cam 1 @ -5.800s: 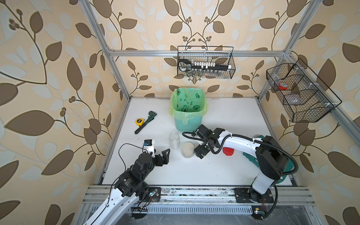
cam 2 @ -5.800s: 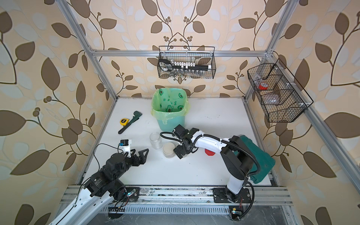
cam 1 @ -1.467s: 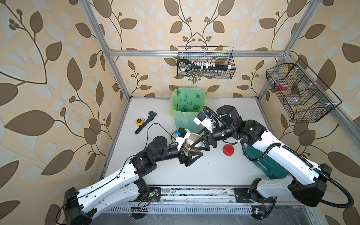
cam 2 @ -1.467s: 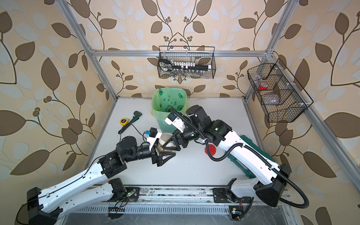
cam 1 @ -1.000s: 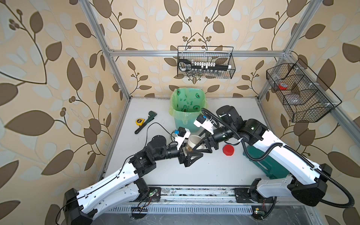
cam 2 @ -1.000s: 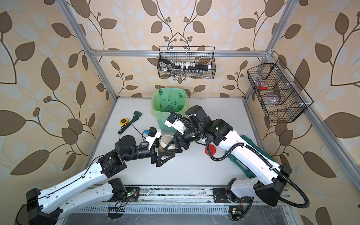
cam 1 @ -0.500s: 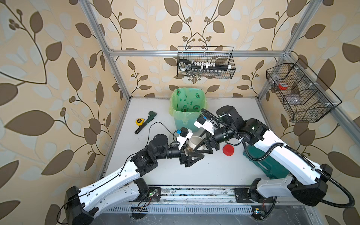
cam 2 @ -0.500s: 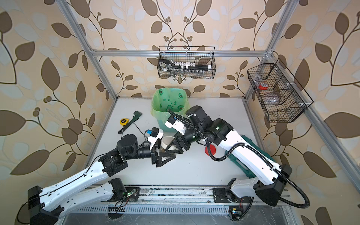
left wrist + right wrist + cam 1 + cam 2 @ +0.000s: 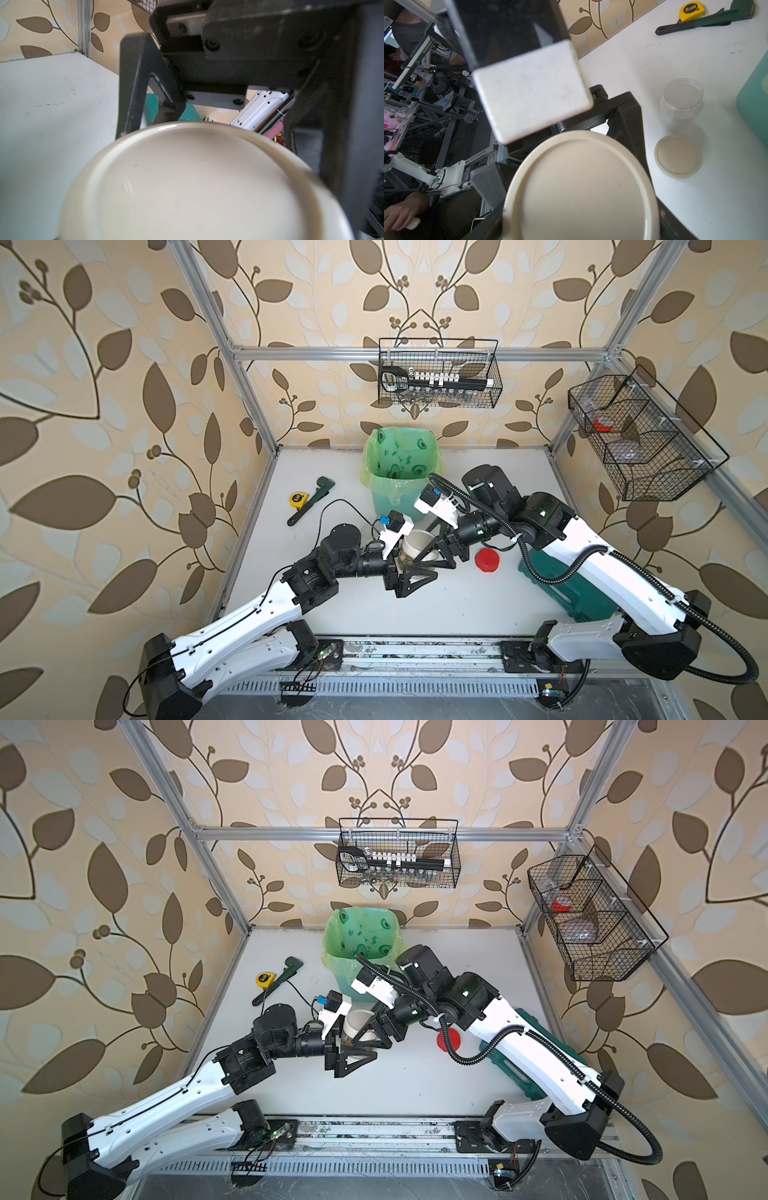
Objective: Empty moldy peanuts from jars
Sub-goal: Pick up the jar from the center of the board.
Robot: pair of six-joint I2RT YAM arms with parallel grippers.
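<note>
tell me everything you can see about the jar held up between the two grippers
The jar is short, squat clear glass, closed by a round flat beige lid with a raised rim. It is held tilted off the table: the right gripper clamps the lid's edge, the left gripper flanks the glass body, contact there unclear. Brownish peanuts show through the glass.

**Leaf-papered booth with a white floor**

Beige wallpaper with brown leaves covers three walls behind a silver metal frame. The floor is a scuffed white board. A black wire basket hangs on the back wall, a second basket on the right wall. The light is soft and even.
</note>
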